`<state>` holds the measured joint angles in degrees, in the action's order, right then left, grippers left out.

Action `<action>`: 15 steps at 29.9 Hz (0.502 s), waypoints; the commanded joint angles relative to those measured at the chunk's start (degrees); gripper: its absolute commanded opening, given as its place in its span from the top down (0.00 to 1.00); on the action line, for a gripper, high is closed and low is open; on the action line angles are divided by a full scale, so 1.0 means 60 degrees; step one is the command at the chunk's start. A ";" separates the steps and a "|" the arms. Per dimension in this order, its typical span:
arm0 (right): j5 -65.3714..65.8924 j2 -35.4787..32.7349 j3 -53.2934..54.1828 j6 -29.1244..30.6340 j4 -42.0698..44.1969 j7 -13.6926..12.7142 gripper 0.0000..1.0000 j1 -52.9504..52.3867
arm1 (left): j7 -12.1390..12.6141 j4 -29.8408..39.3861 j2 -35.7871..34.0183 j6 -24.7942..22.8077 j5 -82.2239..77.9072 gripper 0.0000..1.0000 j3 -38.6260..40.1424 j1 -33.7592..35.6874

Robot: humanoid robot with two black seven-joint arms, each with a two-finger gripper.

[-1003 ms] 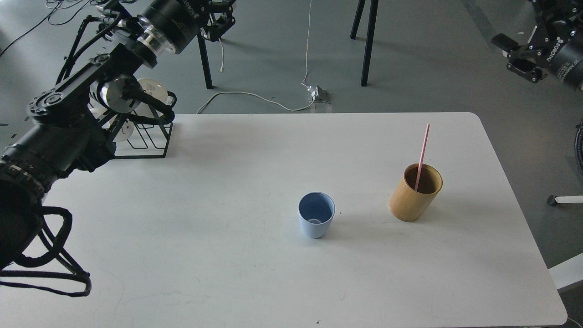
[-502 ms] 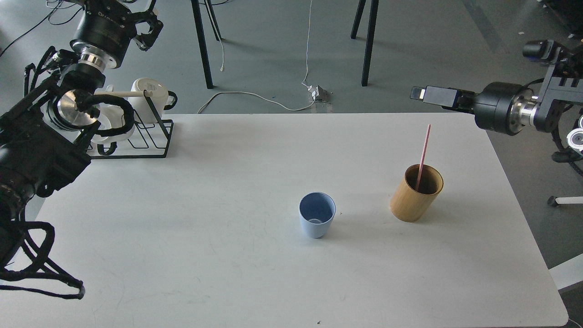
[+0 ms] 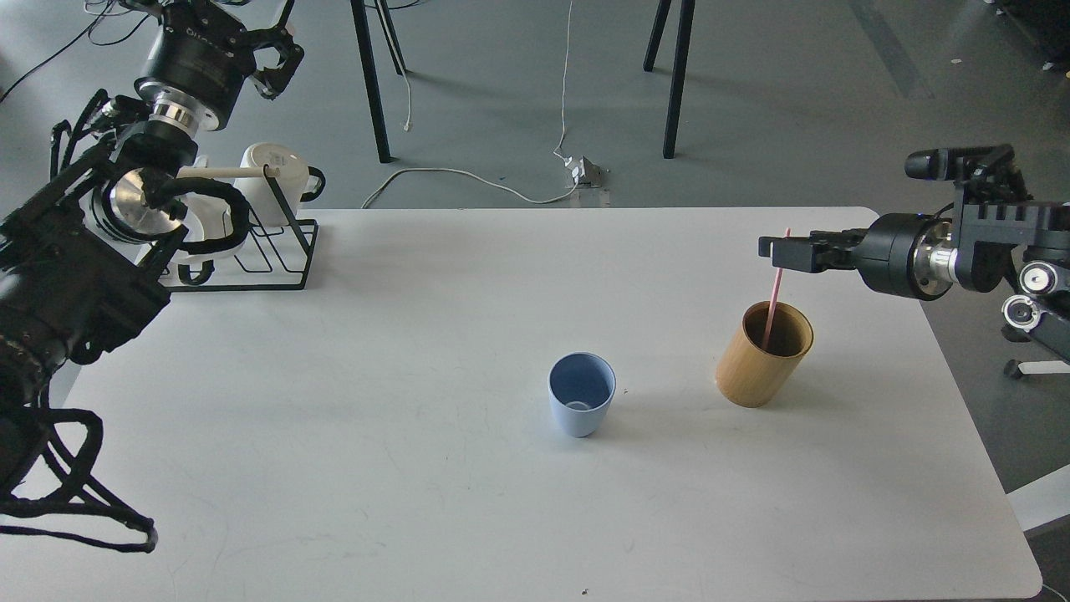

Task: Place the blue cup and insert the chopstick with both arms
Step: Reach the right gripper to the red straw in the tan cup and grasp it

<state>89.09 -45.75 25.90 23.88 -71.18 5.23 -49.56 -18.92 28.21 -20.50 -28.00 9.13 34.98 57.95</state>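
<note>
At the upper left corner, the left tool [image 3: 272,58] is seen small and dark against the floor, partly cut by the frame's top edge; whether its fingers are spread or pressed together cannot be told. Much of the left arm [image 3: 75,276] is cropped by the left edge, and it covers part of the black wire rack [image 3: 276,247] and the white mugs [image 3: 272,171] hung on it, so the mugs cannot be counted with certainty. The right arm [image 3: 961,247] is cut off by the right edge. The right tool [image 3: 773,248] is seen side-on, and its two fingers overlap into one dark bar; it cannot be told whether they are parted or closed.

One chopstick [image 3: 773,301] is seen, standing slightly tilted in one tan cylinder [image 3: 762,355] on the right part of the desk [image 3: 334,418]. Its top end is crossed by the tip of the right tool, which lies at the height of the stick's upper end; whether the stick is actually pinched or merely overlapped in this view cannot be made out. Its lower end is hidden inside the cylinder.

One blue cup [image 3: 581,395] stands upright on the desk, left of the cylinder and apart from it, below and well apart from the right tool, and far from the left tool. Its darker inside is visible.

Two arms and two tools are counted.
</note>
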 commanded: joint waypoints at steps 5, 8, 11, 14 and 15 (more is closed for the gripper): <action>0.0663 0.0959 -0.0288 -0.0303 0.0715 -0.0036 0.43 0.0013 | -0.0025 0.0000 -0.0040 0.0000 -0.0013 0.00 0.0015 -0.0123; 0.0869 0.1121 -0.0303 -0.0304 0.0877 -0.0022 0.53 0.0028 | -0.0011 0.0000 -0.0084 0.0000 -0.0013 0.00 0.0015 -0.0123; 0.0884 0.1180 -0.0521 -0.0289 0.0877 -0.0022 0.69 -0.0074 | -0.0025 -0.0015 -0.0098 0.0000 -0.0013 0.00 0.0015 -0.0123; 0.0884 0.1165 -0.0727 -0.0289 0.0877 -0.0022 0.80 -0.0148 | -0.0011 -0.0015 -0.0098 0.0000 -0.0013 0.00 0.0015 -0.0137; 0.0884 0.1165 -0.0728 -0.0289 0.0877 -0.0036 0.84 -0.0133 | -0.0011 -0.0015 -0.0098 0.0000 -0.0013 0.00 0.0015 -0.0138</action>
<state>94.38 -38.76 22.17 22.10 -65.93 5.09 -50.19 -19.04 28.14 -21.07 -28.00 9.05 35.07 57.22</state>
